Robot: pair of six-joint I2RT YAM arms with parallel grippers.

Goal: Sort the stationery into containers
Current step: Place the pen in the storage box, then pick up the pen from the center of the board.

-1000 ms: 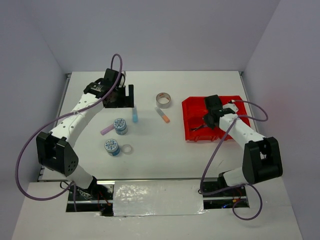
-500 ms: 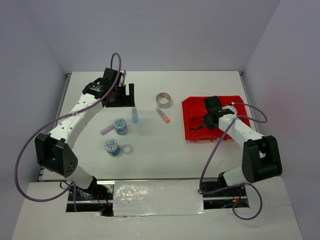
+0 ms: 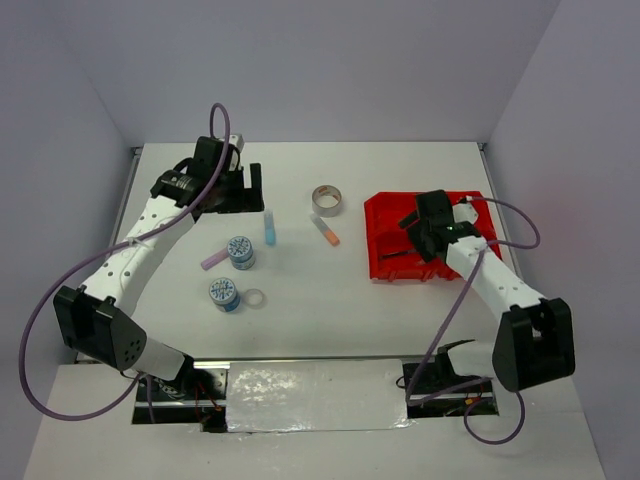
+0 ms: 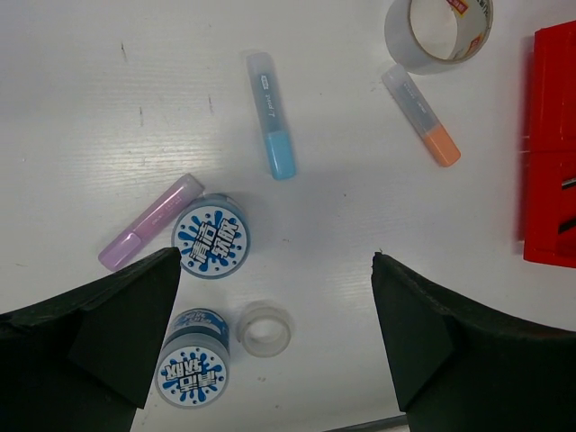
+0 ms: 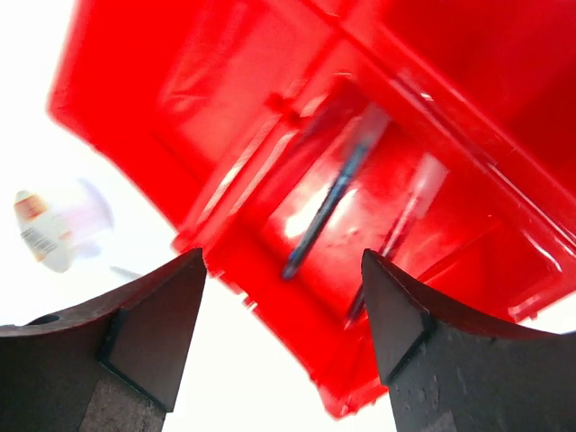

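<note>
My right gripper [image 5: 283,261] is open above the red bin [image 5: 270,99], with nothing between its fingers. A blue pen [image 5: 324,211] lies loose in the compartment below it, beside a second thin pen [image 5: 396,243]. My left gripper [image 4: 274,270] hangs wide open and empty high above the table. Under it lie a light-blue marker [image 4: 273,139], an orange marker [image 4: 420,114], a lilac marker [image 4: 149,234], two blue-white patterned jars [image 4: 212,238] [image 4: 193,369], a clear tape ring [image 4: 265,328] and a grey tape roll [image 4: 438,27].
The red bin [image 3: 385,215] stands at the right of the table, with my right gripper [image 3: 415,238] over its near-left part. My left gripper [image 3: 240,195] is at the back left. Grey walls close the table on three sides.
The right gripper's jaws have spread from nearly shut to wide apart over the bin, and that arm has lifted a little. The left gripper has risen slightly.
</note>
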